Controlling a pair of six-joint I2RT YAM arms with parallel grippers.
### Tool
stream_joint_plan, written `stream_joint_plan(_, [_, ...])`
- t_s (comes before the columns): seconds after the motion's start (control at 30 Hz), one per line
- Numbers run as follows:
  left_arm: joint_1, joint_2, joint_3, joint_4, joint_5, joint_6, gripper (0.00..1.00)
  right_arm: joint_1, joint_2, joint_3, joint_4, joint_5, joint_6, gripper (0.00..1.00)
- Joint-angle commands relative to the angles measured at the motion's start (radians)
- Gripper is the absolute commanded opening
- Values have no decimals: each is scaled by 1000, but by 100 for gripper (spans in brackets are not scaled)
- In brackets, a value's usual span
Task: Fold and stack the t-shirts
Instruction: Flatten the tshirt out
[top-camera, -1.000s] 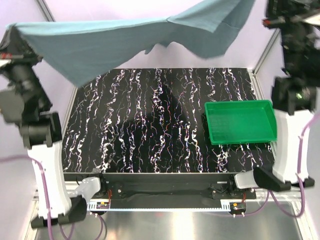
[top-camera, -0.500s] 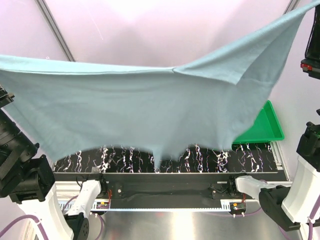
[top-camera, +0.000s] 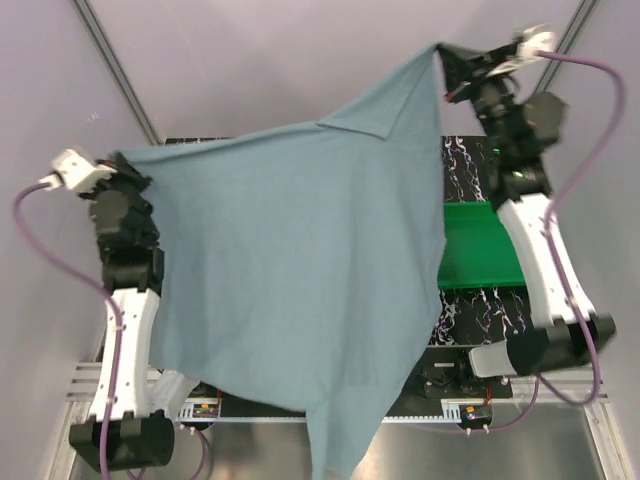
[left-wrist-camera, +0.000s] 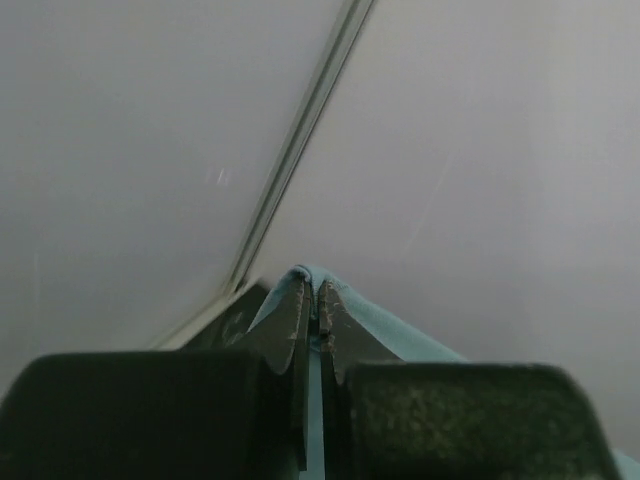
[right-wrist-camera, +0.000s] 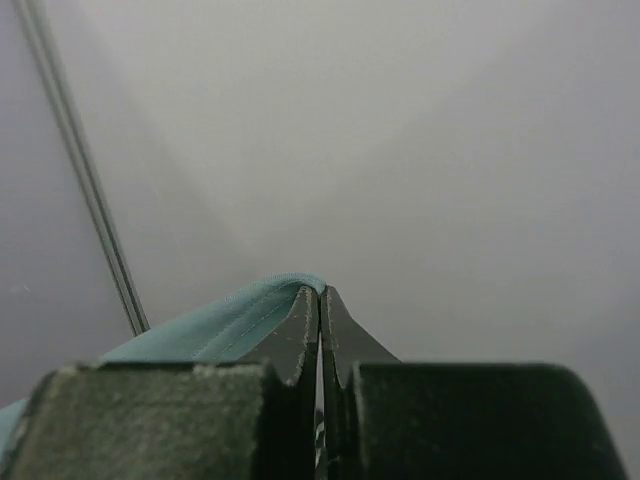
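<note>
Only overhead shows t-shirt (top-camera: 300, 270) spread; wrist views, pinched edge.

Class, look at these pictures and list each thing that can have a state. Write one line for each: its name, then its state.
t-shirt: unfolded, lifted, hanging spread between the two grippers, one tip drooping low.
left gripper: shut on one corner of the t-shirt.
right gripper: shut on another corner of the t-shirt.
green tray: flat on the table, partly hidden behind the t-shirt.
</note>
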Motion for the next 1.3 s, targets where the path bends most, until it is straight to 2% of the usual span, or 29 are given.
stream_joint_plan(0.0, [0,39,-162,124,-105,-43,0,-3,144,-98,170,64,31,0])
stream_joint_plan(0.03, [0,67,-248,149,-122,-49,0,-3,183,-116,187,70,37,0])
stream_joint_plan(0.07, [0,126,-279,213,-133,-52,0,-3,266,-122,203,70,44,0])
stream_joint_plan(0.13, [2,221,-290,220,-164,-89,0,-3,348,-130,258,73,57,0])
stream_joint_plan(0.17, [2,269,-279,220,-164,-100,0,-3,435,-119,269,73,71,0])
stream_joint_plan(0.2, [2,385,-264,232,-156,-107,0,-1,479,-104,272,68,85,0])
stream_joint_plan(0.27, [5,510,-172,226,-121,-127,0,-1,611,-32,270,55,108,0])
stream_joint_plan(0.3, [6,620,-128,206,-110,-123,0,-1,654,-1,249,49,110,0])
stream_joint_plan(0.37, [22,732,4,126,-110,-127,0,-1,769,127,197,29,104,0])
stream_joint_plan(0.43, [42,856,72,76,-72,-147,0,0,835,247,132,32,103,0])
stream_joint_plan(0.57, [98,973,170,25,-21,-216,0,2,1019,482,-10,-1,111,0])
stream_joint_plan(0.6, [102,993,222,14,3,-224,0,3,1049,575,-71,-1,110,0])
stream_joint_plan(0.63, [103,1085,348,-54,32,-197,0,3,1148,755,-189,5,123,0])
stream_joint_plan(0.83, [123,1206,506,-237,54,-247,0,3,1262,942,-352,16,159,0])
stream_joint_plan(1.1, [134,1269,664,-382,109,-230,0,6,1198,866,-464,-2,260,0])
stream_joint_plan(1.27, [148,1288,702,-444,161,-261,0,8,1176,902,-602,-4,321,0])
